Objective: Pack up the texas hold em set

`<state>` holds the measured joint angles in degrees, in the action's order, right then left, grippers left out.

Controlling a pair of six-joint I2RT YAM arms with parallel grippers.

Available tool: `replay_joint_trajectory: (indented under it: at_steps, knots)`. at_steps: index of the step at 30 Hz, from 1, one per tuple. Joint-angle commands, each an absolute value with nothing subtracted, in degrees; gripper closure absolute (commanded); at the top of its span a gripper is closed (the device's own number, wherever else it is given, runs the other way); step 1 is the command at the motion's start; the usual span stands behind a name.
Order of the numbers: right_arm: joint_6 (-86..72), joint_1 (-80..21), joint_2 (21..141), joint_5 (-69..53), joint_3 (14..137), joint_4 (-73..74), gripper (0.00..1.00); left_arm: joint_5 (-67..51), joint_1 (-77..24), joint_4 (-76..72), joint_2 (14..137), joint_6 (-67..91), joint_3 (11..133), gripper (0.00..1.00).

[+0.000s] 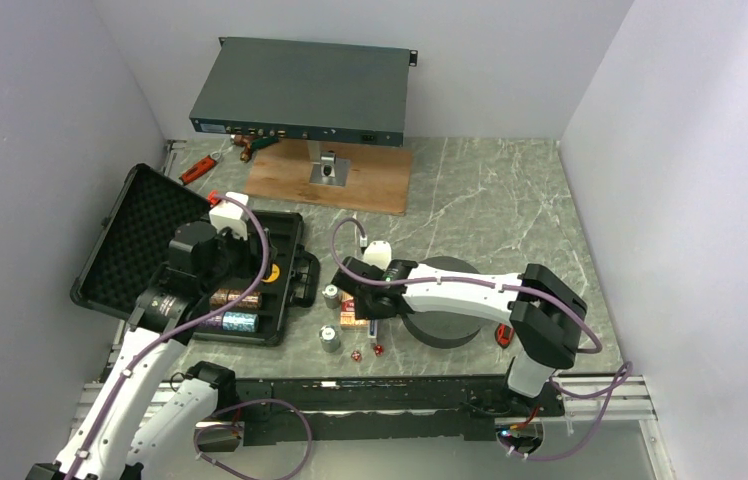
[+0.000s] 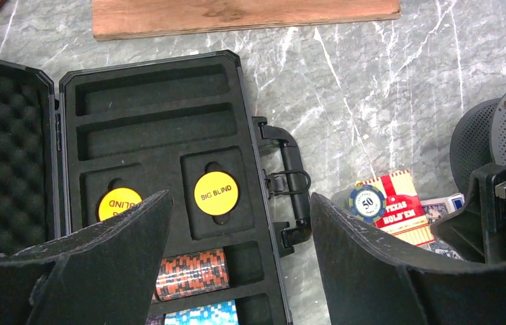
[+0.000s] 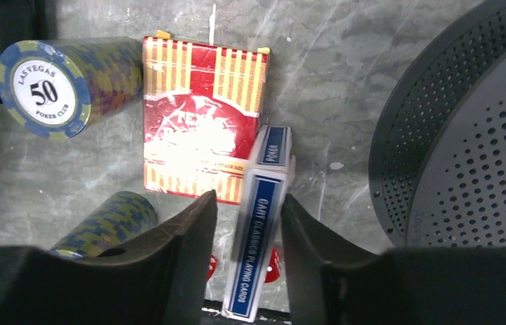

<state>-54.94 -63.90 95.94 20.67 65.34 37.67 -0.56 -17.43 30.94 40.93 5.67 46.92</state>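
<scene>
The black briefcase (image 1: 285,228) lies open at the left, its foam-lined lid (image 1: 140,240) folded out. Two yellow discs (image 2: 216,193) and four chip stacks (image 2: 189,273) sit in its slots. My left gripper (image 2: 240,203) hovers open over the case, holding nothing. On the table to the right lie a red card deck box (image 3: 196,122), two loose chip stacks (image 3: 67,84) and two red dice (image 1: 357,355). A blue card deck (image 3: 257,223) stands on its edge between the fingers of my right gripper (image 3: 249,200). The right finger touches it; a thin gap shows at the left finger.
A dark grey perforated ring (image 3: 467,135) sits just right of the right gripper. At the back, a flat grey rack-mount box (image 1: 305,90) stands on a post over a wooden board (image 1: 350,180). A red tool (image 1: 198,168) lies behind the lid.
</scene>
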Motion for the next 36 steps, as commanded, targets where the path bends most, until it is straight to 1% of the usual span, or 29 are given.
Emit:
replay_joint_trajectory:
  at_steps: [1, 3, 5, 8, 9, 13, 17, 21, 24, 30, 36]
  knots:
    - [-55.5, -64.2, 96.4, 21.3, 68.2, 39.5, 0.66, -0.2, -17.4, 29.9, 39.9, 6.5, 46.8, 0.21]
    - [-55.4, -64.2, 96.4, 21.2, 68.4, 39.7, 0.78, 1.4, -17.4, 29.9, 40.1, 6.5, 46.8, 0.21]
    - [-55.4, -64.2, 96.4, 21.8, 69.2, 40.6, 0.89, 1.6, -17.4, 30.0, 40.3, 6.5, 46.8, 0.21]
    - [-55.1, -64.2, 95.6, 23.1, 70.5, 42.1, 0.98, 1.4, -17.4, 29.8, 40.3, 6.4, 46.8, 0.20]
    - [-54.9, -64.2, 95.1, 23.7, 70.9, 42.5, 1.00, 1.2, -17.4, 29.7, 40.2, 6.3, 46.7, 0.21]
    - [-54.5, -64.2, 92.8, 27.3, 73.0, 45.6, 1.00, 0.5, -17.4, 29.3, 40.1, 6.1, 46.6, 0.20]
    - [-54.2, -64.2, 88.9, 31.5, 72.8, 45.5, 1.00, -1.1, -17.4, 28.3, 39.4, 5.8, 46.3, 0.19]
    - [-54.7, -64.2, 85.3, 36.3, 71.6, 44.4, 1.00, -3.8, -17.4, 27.1, 38.6, 5.7, 45.7, 0.14]
    - [-54.9, -64.2, 81.6, 38.7, 69.4, 41.0, 1.00, -8.5, -17.4, 25.9, 38.6, 6.5, 45.6, 0.10]
    - [-52.6, -64.0, 73.9, 41.9, 64.8, 29.6, 1.00, -14.7, -17.3, 22.1, 37.7, 9.7, 45.4, 0.01]
    - [-53.6, -64.1, 70.6, 46.1, 64.6, 26.6, 1.00, -22.6, -17.3, 19.0, 37.2, 11.0, 46.2, 0.00]
